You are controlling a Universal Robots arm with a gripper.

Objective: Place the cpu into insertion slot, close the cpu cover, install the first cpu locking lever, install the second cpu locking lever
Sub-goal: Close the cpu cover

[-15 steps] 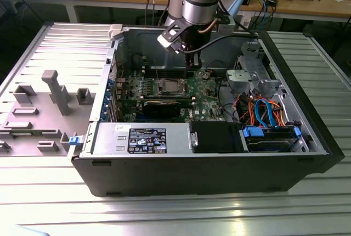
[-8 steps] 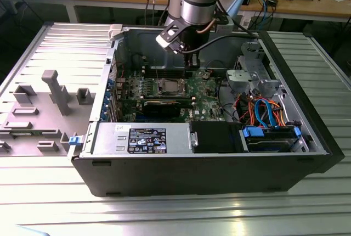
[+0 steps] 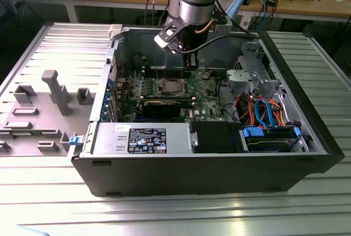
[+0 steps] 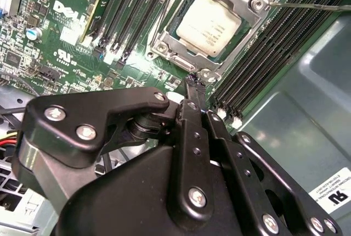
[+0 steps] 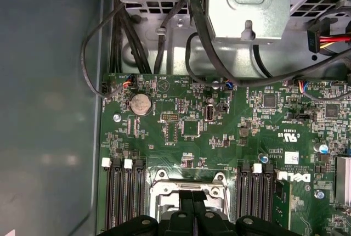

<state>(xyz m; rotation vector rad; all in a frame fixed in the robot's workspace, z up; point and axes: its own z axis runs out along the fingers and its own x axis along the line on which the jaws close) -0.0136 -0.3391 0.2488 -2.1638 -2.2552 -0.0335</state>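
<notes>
The cpu [image 4: 208, 24], a square chip with a silver-grey top, lies flat in the insertion slot [image 4: 160, 46] on the green board. The silvery cpu cover [image 4: 184, 46] lies down around it as a frame. A thin metal locking lever [image 4: 310, 6] runs out from the socket's corner over the memory slots. My gripper [image 4: 195, 82] is shut with nothing between its black fingers. Its tip hangs just off the socket's rim, beside one corner. In the exterior view the gripper [image 3: 192, 63] is inside the open computer case, above and to the right of the cpu [image 3: 169, 86].
Long black memory slots [image 4: 274, 44] flank the socket on both sides. A grey drive cage [image 5: 247, 5] and black cables [image 5: 203, 33] lie beyond the board. A power supply [image 3: 142, 137] and blue cables [image 3: 263, 112] sit near the case front. A grey plastic shroud [image 3: 49, 99] lies outside.
</notes>
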